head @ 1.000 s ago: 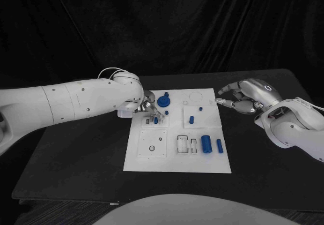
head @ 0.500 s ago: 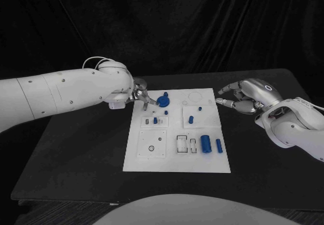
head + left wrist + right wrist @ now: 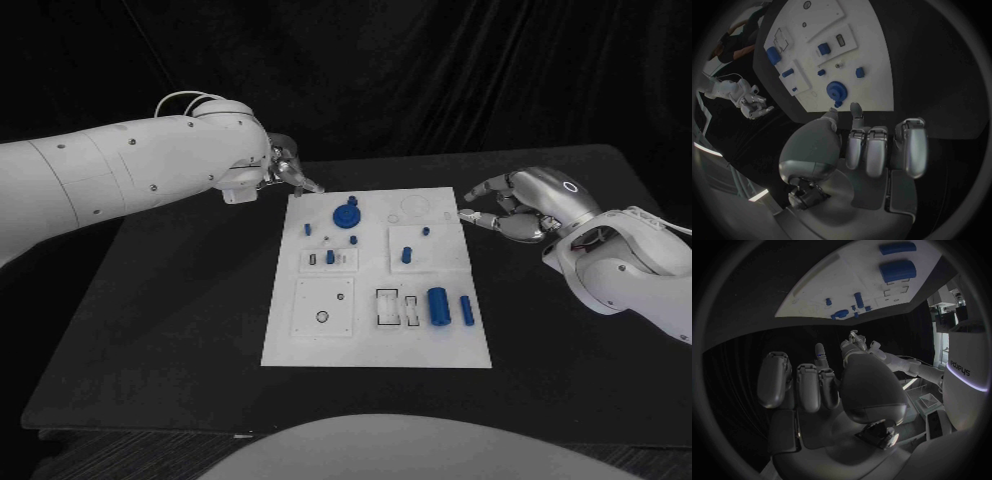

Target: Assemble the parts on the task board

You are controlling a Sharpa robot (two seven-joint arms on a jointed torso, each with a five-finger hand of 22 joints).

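The left hand [image 3: 284, 168] is hovering off the far left corner of the task board [image 3: 378, 340], its fingers [image 3: 867, 150] closed around nothing. The right hand [image 3: 522, 207] is hanging beside the board's far right corner, fingers [image 3: 808, 386] curled and empty, its white forearm reaching in from the right.

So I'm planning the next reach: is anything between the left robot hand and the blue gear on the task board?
Nothing visible. The left robot hand hovers off the task board's far left corner, holding nothing, and only bare white board lies between its fingertips and the blue gear. The right robot hand is at the opposite edge.
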